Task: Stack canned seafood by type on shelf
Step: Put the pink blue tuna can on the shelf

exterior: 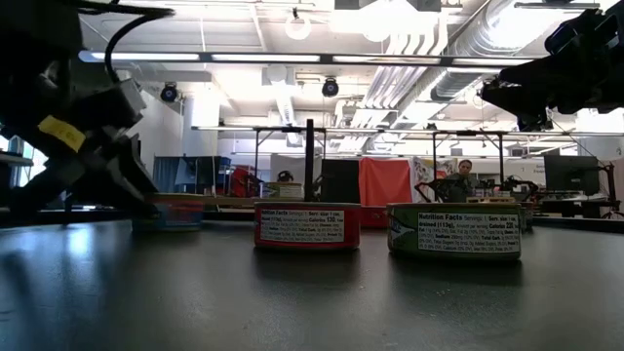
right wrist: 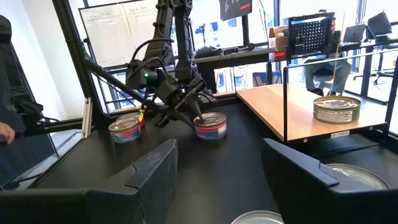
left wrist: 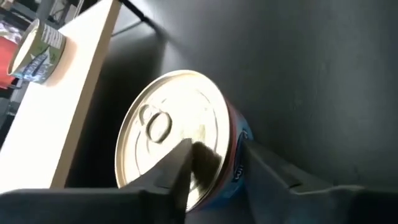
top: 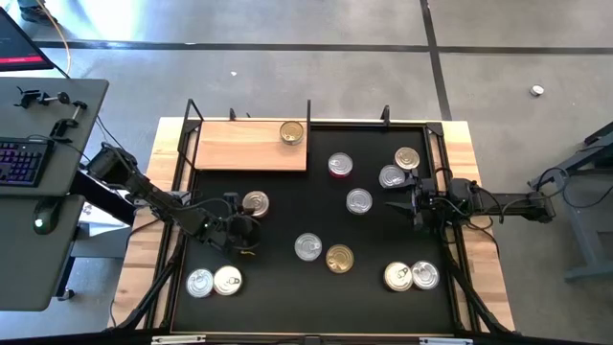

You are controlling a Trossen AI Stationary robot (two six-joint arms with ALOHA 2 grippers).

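Black mat [top: 287, 220] over a pale wooden table [top: 479, 259], black frame round the edge. Grey floor with dark seams beyond; desk with a lit keyboard [top: 19, 161] at nine o'clock. Open workshop behind: ceiling lights, ducts, whiteboards, a seated person [exterior: 462, 181] far off.

Wooden shelf [top: 239, 153] at eleven o'clock, one can [top: 292, 132] on its right end. Other cans [top: 337, 257] scattered over the mat, pairs at five and seven o'clock. "Nutrition Facts" readable on the red can [exterior: 307, 225] and the green one [exterior: 454, 231].

Left gripper [top: 245, 218] at nine o'clock, one finger over the lid and one outside the wall of a blue-sided can [left wrist: 180, 140]. Right gripper [right wrist: 217, 168] at three o'clock, spread wide, holding nothing.
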